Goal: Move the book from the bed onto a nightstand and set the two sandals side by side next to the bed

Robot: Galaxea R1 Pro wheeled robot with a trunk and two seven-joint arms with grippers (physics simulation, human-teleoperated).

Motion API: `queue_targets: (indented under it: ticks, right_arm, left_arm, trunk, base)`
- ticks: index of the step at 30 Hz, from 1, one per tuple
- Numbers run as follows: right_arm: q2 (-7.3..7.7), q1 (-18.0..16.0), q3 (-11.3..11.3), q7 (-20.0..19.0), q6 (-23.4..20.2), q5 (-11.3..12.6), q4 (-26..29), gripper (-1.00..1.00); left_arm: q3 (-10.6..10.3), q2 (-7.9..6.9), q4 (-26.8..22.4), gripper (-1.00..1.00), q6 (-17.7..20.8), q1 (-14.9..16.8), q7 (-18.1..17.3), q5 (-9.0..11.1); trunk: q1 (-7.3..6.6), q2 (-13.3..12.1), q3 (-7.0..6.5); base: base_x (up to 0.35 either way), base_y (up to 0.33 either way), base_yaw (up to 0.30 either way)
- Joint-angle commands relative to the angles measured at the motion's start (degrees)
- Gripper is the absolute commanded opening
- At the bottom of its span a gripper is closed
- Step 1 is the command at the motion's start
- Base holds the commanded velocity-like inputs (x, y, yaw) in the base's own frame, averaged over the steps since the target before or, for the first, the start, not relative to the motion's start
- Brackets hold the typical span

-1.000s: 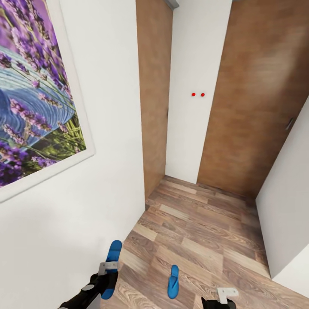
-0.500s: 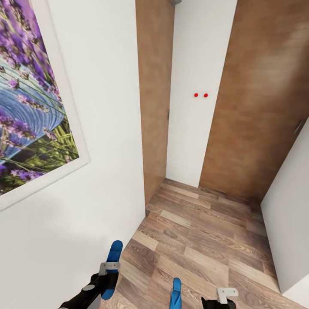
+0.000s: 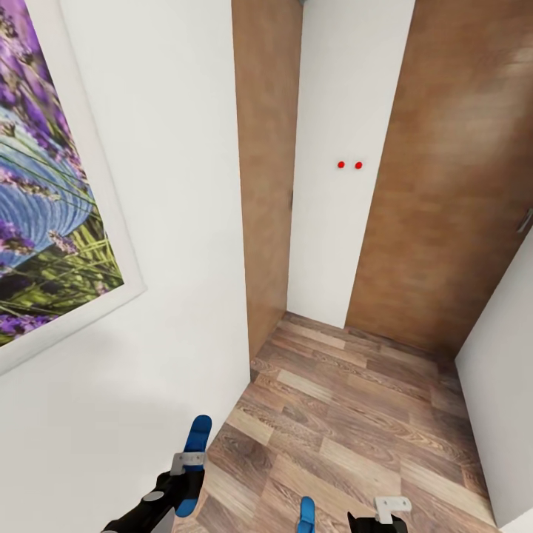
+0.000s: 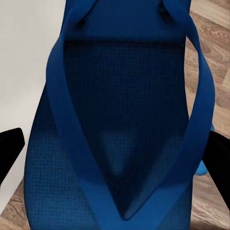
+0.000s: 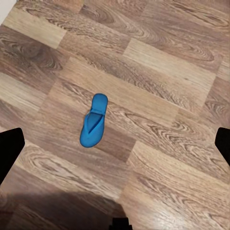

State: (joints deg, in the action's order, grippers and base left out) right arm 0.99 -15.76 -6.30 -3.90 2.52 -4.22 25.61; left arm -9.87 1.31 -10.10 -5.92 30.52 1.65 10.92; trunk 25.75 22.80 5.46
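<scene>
Floor [image 3: 355, 414]: wood planks, running ahead as a narrow strip between a white wall [image 3: 170, 222] on the left and another white wall [image 3: 503, 414] at the right edge.
Far end: closed off by a white panel [image 3: 333, 222] with two red dots [image 3: 349, 164], set between two brown wooden panels, one on the left [image 3: 266, 170] and a wider one on the right [image 3: 451, 185].
Open room: bare planks from the grippers up to the far panels; the strip is widest near the robot and narrows toward the far corner.
Wall corner: the left wall's edge meets the floor just ahead of the left gripper [image 3: 185, 474].
Picture [image 3: 44, 207]: large white-framed print of purple flowers and green stalks, hung on the left wall.
Held sandal [image 3: 194, 451]: bright blue, pinched between the left gripper's fingers, sticking forward over the seam of wall and floor; in the left wrist view its sole [image 4: 120, 124] and Y-shaped strap show close up, the sole finely textured.
Floor sandal [image 3: 306, 514]: same blue, lying flat on the planks at the lower edge of the head view, between the two arms; in the right wrist view [image 5: 94, 120] it lies alone, strap upward, well apart from any wall.
Right gripper [image 5: 115, 143]: fingers spread wide, nothing between them, hanging above the floor sandal.
</scene>
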Motion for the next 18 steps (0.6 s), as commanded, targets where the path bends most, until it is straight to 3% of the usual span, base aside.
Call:
queue_targets:
  ticks: [1, 18]
  right_arm:
    - [-0.04, -0.05, -0.47, -0.41, 0.2, -0.44, -0.04, 1.0]
    - [0.03, -0.06, -0.47, -0.41, 0.2, -0.44, -0.04, 1.0]
  left_arm:
    - [-0.47, -0.01, 0.07, -1.0, -0.23, 0.06, 0.22, 0.53]
    - [-0.5, -0.06, 0.01, -1.0, -0.39, 0.06, 0.37, 0.59]
  trunk:
    - [0.04, 0.12, 0.12]
    - [0.04, 0.12, 0.12]
  base:
    - [0.043, 0.006, 0.0]
    - [0.069, 0.06, 0.0]
